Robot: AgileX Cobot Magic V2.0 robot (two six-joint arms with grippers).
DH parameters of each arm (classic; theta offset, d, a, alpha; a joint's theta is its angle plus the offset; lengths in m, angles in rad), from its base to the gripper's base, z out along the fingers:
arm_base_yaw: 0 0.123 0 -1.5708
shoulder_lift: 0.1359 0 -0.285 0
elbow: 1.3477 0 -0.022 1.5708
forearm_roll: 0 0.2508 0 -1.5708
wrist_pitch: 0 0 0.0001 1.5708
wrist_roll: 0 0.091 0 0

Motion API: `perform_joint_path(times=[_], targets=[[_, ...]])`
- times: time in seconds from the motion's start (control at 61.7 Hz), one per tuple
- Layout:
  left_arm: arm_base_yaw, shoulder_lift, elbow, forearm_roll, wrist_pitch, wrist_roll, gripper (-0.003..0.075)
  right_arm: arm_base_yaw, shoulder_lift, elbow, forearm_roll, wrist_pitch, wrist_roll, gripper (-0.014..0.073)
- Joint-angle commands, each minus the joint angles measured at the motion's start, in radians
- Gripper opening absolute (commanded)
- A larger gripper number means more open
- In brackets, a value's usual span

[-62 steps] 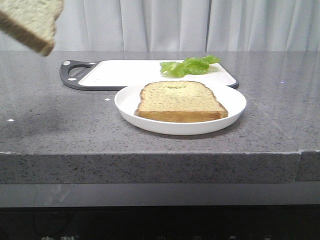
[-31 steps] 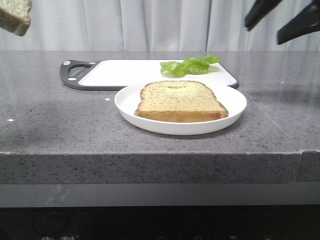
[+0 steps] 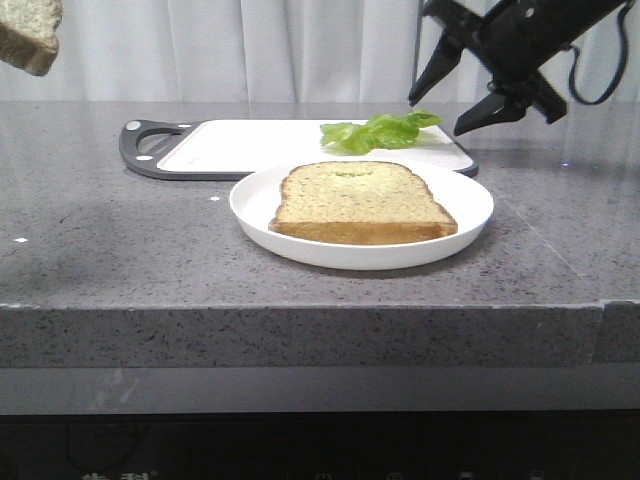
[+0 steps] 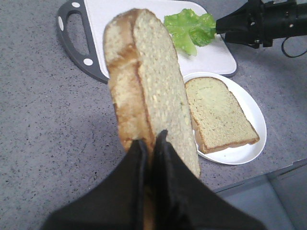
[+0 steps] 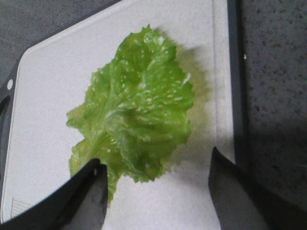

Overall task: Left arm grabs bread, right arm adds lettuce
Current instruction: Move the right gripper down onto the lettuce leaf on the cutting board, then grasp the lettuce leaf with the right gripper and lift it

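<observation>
Green lettuce [image 5: 134, 110]: flat on white cutting board [image 3: 240, 145], untouched; right end effector [image 3: 450, 112] above it, fingers wide, placed for pickup. Bread [image 4: 144, 100]: clamped edgewise in left end effector [image 4: 149, 143], raised clear, probably keeping the white plate [image 3: 262, 208] with second slice [image 3: 360, 203] accessible. Grey speckled tabletop [image 3: 120, 260]; pale curtain [image 3: 250, 50] behind.

We see a white plate [image 3: 470, 222] holding a thinner slice [image 3: 362, 203] on the grey worktop [image 3: 120, 260], just before a white cutting board [image 3: 250, 145].
</observation>
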Motion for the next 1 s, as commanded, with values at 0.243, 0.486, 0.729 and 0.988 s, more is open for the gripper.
perform_joint_path(times=[0.243,0.486,0.729,0.988], targets=[[0.002,-0.004,-0.027,-0.029,-0.066,0.0,-0.002,0.0,0.089,-0.237,0.048,0.1,-0.098,0.0248],[0.002,-0.004,-0.027,-0.029,-0.066,0.0,-0.002,0.0,0.078,-0.245,0.049,0.092,-0.098,-0.012],[0.002,-0.004,-0.027,-0.028,-0.066,0.0,-0.002,0.0,-0.034,-0.243,0.049,0.195,-0.115,-0.0117],[0.002,-0.004,-0.027,-0.028,-0.066,0.0,-0.002,0.0,-0.259,-0.075,0.125,0.278,-0.244,-0.0117]])
